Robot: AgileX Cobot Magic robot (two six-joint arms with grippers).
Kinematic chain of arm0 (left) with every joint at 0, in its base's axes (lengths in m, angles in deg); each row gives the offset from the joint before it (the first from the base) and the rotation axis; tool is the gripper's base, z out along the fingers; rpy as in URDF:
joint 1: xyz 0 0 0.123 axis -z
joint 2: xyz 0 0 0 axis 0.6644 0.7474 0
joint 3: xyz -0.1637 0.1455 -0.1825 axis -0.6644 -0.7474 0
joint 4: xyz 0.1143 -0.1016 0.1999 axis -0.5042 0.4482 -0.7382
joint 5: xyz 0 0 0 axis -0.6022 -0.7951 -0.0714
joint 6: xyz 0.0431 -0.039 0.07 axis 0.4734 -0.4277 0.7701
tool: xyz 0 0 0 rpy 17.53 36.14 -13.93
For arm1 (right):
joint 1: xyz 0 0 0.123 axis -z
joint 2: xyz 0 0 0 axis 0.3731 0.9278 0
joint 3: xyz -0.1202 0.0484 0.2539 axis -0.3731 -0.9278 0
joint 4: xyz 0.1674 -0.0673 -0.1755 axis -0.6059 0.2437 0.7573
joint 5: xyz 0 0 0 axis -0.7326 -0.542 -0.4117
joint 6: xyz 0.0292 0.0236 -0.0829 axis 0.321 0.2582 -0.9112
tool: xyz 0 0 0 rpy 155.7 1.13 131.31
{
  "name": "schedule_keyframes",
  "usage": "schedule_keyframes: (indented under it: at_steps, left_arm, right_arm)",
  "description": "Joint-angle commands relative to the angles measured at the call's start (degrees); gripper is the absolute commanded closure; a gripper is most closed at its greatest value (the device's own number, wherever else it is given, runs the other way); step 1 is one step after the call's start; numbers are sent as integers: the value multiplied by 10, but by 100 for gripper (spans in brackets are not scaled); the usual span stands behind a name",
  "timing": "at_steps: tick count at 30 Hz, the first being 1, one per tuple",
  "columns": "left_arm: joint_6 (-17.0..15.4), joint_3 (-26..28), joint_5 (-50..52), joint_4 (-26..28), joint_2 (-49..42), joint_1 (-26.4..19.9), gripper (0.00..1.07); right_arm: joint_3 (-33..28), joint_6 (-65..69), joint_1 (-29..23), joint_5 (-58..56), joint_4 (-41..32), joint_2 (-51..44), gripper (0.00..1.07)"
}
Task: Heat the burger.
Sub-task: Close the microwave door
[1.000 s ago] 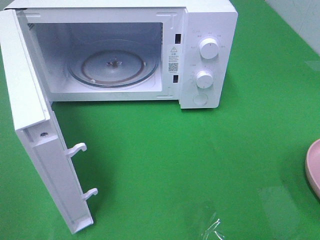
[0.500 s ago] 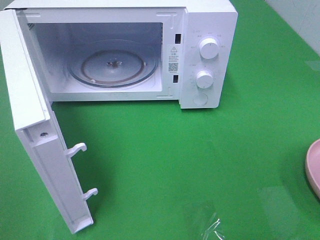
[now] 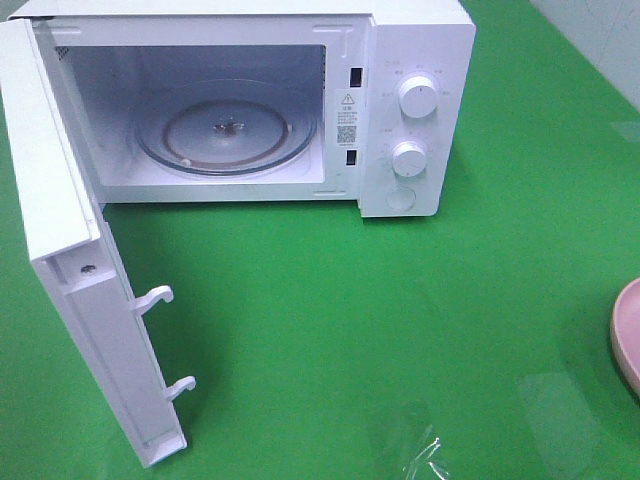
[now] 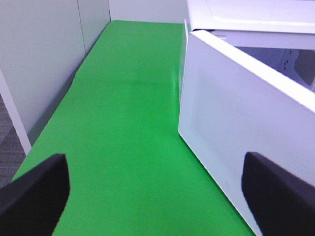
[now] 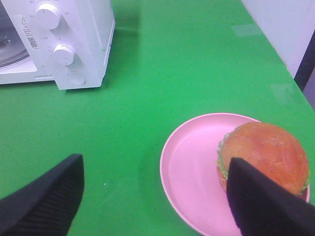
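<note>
The round burger (image 5: pixel 265 153) with its glossy golden-brown bun and green lettuce frill sits on the far side of the pale pink round plate (image 5: pixel 197 169), well away from the white microwave (image 3: pixel 415 110), whose door (image 3: pixel 70 300) stands swung open on a bare glass turntable (image 3: pixel 225 135). It looks light, soft and easily squashed, with layers that could slide, so a gentle hold across the bun's sides seems wisest. The right gripper (image 5: pixel 155 199) hovers near the plate, jaws apart and empty; the left gripper (image 4: pixel 155 194), beside the door, also has its jaws spread on nothing.
</note>
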Motion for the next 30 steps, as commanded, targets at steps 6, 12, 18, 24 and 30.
schedule_keyframes:
  at_steps: [6, 12, 18, 24, 30]
  left_arm:
    - [-1, -11, 99, -5, 50, -1, 40]
    - [-1, -46, 197, -24, 132, 1, 75]
    - [-1, -81, 293, -25, 182, 1, 100]
    - [-1, -106, 403, -23, 269, 1, 107]
    - [-1, -131, 592, -23, 386, 1, 107]
  right_arm:
    - [-1, -7, 5, 5, -3, -15, 31]
    - [-1, -7, 5, 5, -3, -15, 31]
    - [-1, -7, 5, 5, -3, -15, 31]
    - [-1, -7, 5, 5, -3, -15, 31]
    - [-1, -7, 5, 5, -3, -15, 31]
